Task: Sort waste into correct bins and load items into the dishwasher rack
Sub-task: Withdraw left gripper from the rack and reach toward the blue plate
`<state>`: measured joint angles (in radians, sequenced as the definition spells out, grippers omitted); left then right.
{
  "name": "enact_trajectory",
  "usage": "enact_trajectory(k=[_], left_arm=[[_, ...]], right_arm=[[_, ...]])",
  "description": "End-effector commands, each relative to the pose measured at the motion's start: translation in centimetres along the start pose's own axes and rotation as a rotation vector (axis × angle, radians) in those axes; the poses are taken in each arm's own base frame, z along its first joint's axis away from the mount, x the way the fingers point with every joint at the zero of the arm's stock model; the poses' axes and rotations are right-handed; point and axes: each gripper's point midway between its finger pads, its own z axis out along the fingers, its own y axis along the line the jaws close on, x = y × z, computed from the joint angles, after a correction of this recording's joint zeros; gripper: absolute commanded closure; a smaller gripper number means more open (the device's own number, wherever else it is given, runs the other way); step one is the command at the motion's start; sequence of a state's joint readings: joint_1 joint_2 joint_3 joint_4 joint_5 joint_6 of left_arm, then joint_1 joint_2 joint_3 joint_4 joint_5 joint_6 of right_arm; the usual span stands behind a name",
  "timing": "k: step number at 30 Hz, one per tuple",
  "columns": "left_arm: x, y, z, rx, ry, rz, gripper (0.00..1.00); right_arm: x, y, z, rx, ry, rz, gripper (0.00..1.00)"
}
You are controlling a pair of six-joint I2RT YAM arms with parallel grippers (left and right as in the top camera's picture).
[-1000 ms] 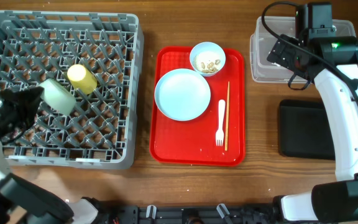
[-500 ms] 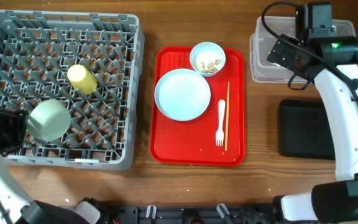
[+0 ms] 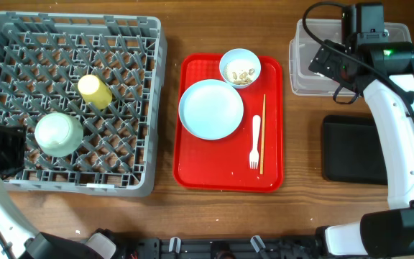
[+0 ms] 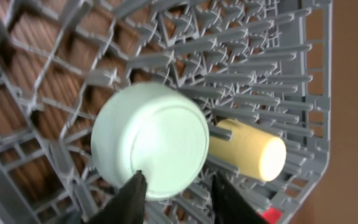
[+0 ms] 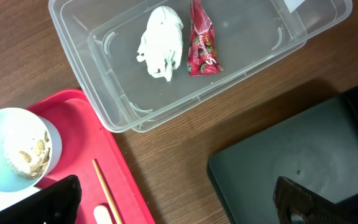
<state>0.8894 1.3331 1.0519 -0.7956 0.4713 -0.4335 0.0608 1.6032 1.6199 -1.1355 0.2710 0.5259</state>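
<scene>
Overhead, my left gripper [image 3: 6, 147] sits at the rack's [image 3: 155, 108] left edge, near its front corner, with the mint bowl [image 3: 58, 133] just beside it, upside down on the pegs. On the left wrist view the two fingers [image 4: 132, 199] stand partly apart, their tips at the bowl's near rim. The bowl is wider than the gap and lies beyond it rather than clamped in it, so I read these jaws as part open and holding nothing. I cannot tell whether the left tip brushes the rim. The cup [image 3: 94, 91] lies on its side in the rack, just behind the bowl and toward the middle. My right gripper [image 3: 329, 61] hangs over the tub [image 3: 300, 79] at the tabletop's back right corner. On the right wrist view its fingers [image 5: 55, 202] are spread wide at the bottom corners with nothing between them. In the tub lie the tissue [image 5: 160, 40] and the wrapper [image 5: 201, 43], side by side and almost touching. The black tray [image 3: 351, 151] lies in front of the tub. On the red tray [image 3: 192, 165] at mid-table, the pale blue bowl [image 3: 228, 56] with scraps [image 3: 241, 74] sits at the back edge and the plate [image 3: 210, 109] touches it in front. The fork [image 3: 255, 140] and chopsticks [image 3: 262, 133] lie side by side along the right edge.
</scene>
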Motion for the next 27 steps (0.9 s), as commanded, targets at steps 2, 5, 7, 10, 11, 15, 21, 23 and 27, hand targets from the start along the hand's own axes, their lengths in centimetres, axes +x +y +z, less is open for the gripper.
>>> enact_trajectory(k=[2, 5, 7, 10, 11, 15, 21, 23, 27], left_arm=[[2.6, -2.2, -0.6, 0.086, 0.086, 0.071, 0.72], [6.1, -4.4, -0.7, 0.141, 0.189, 0.170, 0.72], [8.2, -6.0, -0.8, 0.162, 0.223, 0.255, 0.71], [11.5, -9.0, -1.9, 0.200, 0.246, 0.405, 0.63], [12.2, -9.7, -2.3, 0.196, 0.240, 0.447, 0.60], [17.0, -12.8, -4.3, 0.179, 0.264, 0.645, 0.49], [26.9, -14.2, -3.9, 0.155, 0.403, 0.942, 0.21], [29.9, -14.3, -3.3, 0.136, 0.474, 1.018, 0.20], [32.1, -14.0, -1.8, -0.051, 0.542, 1.135, 0.15]], right_arm=[[-0.3, -0.3, -0.8, 0.005, -0.029, -0.006, 0.00], [-0.3, -0.3, -0.8, 0.005, -0.029, -0.006, 0.00], [-0.3, -0.3, -0.8, 0.005, -0.029, -0.007, 0.00], [-0.3, -0.3, -0.8, 0.005, -0.029, -0.006, 0.00], [-0.3, -0.3, -0.8, 0.005, -0.029, -0.006, 0.00], [-0.3, -0.3, -0.8, 0.005, -0.029, -0.007, 0.01], [-0.3, -0.3, -0.8, 0.005, -0.029, -0.006, 0.00], [-0.3, -0.3, -0.8, 0.005, -0.029, -0.006, 0.00], [-0.3, -0.3, -0.8, 0.005, -0.029, -0.006, 0.00]])
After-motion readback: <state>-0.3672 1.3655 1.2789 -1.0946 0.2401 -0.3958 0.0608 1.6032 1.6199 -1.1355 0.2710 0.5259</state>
